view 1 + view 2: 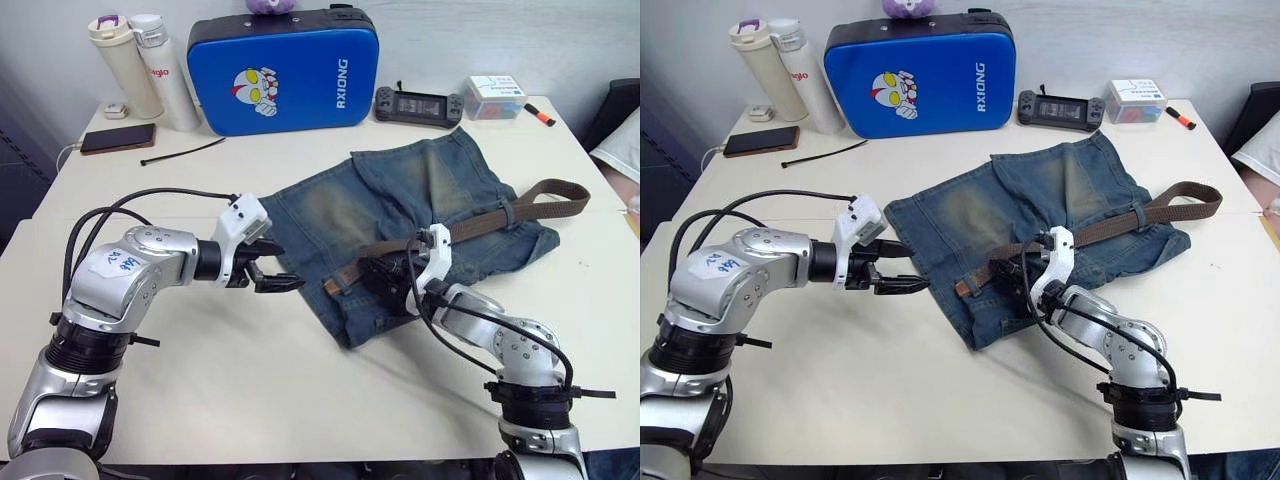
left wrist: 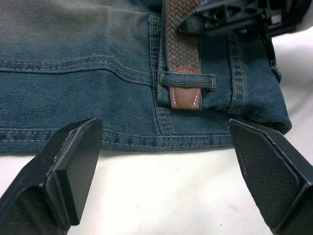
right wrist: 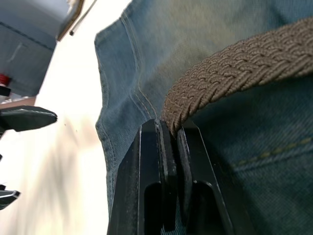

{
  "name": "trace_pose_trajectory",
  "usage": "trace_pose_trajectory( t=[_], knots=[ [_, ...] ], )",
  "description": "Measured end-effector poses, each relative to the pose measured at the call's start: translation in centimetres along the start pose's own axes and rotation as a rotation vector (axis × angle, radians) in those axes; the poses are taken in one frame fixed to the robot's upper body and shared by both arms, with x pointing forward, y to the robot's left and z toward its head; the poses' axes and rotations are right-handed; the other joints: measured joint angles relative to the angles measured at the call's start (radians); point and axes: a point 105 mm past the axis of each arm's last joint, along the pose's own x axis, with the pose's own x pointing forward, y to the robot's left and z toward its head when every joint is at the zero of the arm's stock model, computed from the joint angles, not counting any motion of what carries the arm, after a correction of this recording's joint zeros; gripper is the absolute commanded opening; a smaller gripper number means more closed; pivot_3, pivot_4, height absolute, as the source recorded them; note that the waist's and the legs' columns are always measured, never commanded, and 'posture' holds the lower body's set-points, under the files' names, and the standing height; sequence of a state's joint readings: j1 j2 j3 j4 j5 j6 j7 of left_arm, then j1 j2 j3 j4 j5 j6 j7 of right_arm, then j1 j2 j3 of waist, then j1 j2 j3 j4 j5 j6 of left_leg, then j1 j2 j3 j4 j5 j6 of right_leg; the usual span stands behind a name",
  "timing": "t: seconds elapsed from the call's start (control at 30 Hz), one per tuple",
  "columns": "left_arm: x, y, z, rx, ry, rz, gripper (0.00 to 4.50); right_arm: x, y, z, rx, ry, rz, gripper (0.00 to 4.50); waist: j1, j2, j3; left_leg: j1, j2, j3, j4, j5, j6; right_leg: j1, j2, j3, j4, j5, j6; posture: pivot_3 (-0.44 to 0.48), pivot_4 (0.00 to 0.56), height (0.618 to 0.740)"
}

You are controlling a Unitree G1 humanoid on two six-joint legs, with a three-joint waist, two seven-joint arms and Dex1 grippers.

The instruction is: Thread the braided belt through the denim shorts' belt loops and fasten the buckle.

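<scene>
Right now my right gripper [image 1: 392,272] is pinched tight on the dark brown braided belt [image 1: 480,222], holding the strap edge-on between both fingers near the middle of the faded blue denim shorts [image 1: 400,205]. My left gripper [image 1: 268,266] is spread wide and holding nothing, hovering just beside the shorts' left edge, at the waistband.

The shorts lie flat in the middle of the white table [image 1: 250,390], waistband along the near side. The belt runs along the waistband from right to left. At the right it passes under a narrow denim belt loop [image 1: 507,213], and beyond that the rest of the strap curls back in a loose bend off the shorts' right edge. At the left, the belt's smooth brown leather tip [image 2: 185,96] has just poked out from under another belt loop [image 2: 188,78], which my left wrist camera faces directly.

I judge the threading to be well under way: at least two loops are taken, and the tip sits near the left end of the waistband. I cannot pick out the small silver buckle, so fastening looks undone. What is left, I reckon, is drawing the tip through, any remaining loops, then the buckle.
</scene>
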State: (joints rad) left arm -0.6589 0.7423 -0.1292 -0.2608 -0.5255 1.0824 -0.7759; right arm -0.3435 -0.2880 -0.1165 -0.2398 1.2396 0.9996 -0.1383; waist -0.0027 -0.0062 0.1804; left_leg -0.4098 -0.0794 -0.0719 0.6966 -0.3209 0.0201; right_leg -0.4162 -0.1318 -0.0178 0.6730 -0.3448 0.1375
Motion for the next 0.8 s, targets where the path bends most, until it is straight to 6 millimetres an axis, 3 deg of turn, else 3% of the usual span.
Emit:
trace_pose_trajectory(
  t=[0.4,0.5,0.67,0.73,0.8],
  knots=[
    [0.2,0.0,-0.1,0.017,0.007,0.001,4.50,0.7,1.7,-1.9,-0.059,0.141,0.029,0.06,-0.001,0.000,0.000,0.000,0.000,0.000,0.000,0.000,0.000,0.000,0.000,0.000,0.000,0.000,0.000,0.000,0.150,0.677],
    [0.6,-0.3,-0.4,0.027,0.025,-0.016,4.50,0.5,1.8,-2.2,-0.059,0.169,0.038,1.07,0.000,0.000,0.000,0.000,0.000,0.000,0.000,0.000,0.000,0.000,0.000,0.000,0.000,0.000,0.000,0.000,0.150,0.677],
    [1.3,-1.5,-1.2,0.083,0.058,-0.071,4.50,-1.0,1.9,-1.7,-0.102,0.210,0.066,3.40,0.001,0.000,0.000,0.000,-0.001,0.000,0.000,0.000,0.000,0.000,0.000,0.000,0.000,0.000,0.000,0.000,0.150,0.677],
    [1.4,-2.7,-1.3,0.127,0.050,-0.122,4.50,-2.4,1.4,-0.7,-0.179,0.225,0.058,4.44,0.002,0.000,0.000,-0.001,-0.001,0.000,0.000,0.000,0.000,0.000,-0.001,0.000,-0.001,0.000,0.000,0.000,0.150,0.677],
    [1.3,-3.7,-1.6,0.163,0.048,-0.167,4.50,-4.0,1.1,1.0,-0.288,0.240,0.043,4.44,0.006,0.000,0.000,-0.001,-0.001,0.000,0.000,0.000,0.001,0.001,-0.001,0.000,-0.005,0.000,0.000,0.000,0.150,0.677]
  ],
)
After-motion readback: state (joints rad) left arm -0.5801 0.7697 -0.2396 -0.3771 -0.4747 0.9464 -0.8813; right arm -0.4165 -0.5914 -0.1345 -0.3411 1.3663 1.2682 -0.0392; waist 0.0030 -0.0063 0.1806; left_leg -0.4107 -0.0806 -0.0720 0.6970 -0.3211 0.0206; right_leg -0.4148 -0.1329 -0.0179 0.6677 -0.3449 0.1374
